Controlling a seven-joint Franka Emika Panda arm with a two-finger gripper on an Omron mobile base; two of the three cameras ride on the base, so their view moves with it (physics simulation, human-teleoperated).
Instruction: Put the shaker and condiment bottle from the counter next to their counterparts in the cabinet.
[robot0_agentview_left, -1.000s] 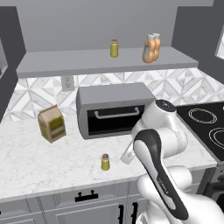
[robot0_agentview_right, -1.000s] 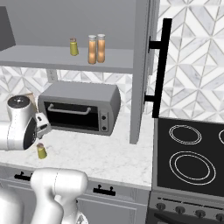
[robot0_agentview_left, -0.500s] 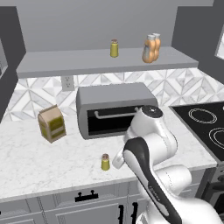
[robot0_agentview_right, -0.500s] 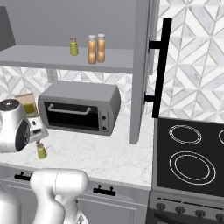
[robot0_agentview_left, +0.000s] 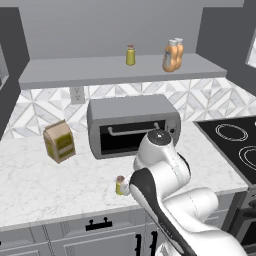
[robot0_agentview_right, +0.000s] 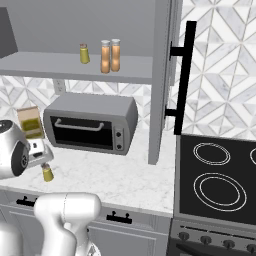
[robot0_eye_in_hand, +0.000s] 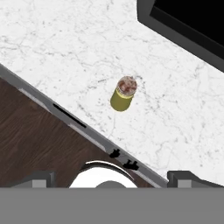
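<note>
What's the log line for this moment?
gripper: open, above shaker | shaker: upright on counter | two bottles, twin shaker: in cabinet

The small yellow-green shaker with a brownish cap stands alone on the white grey-veined marble counter, bare marble all around it. The grey toaster oven blocks the space behind it; the tan paper bag sits well apart to its left.

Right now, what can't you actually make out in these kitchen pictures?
- Shaker on the counter: right side hidden by the arm, left base view.
- Brown packet: print too small, lower part behind the arm, right base view.
- Shelf bottles: overlapping, labels unreadable, left base view.
</note>
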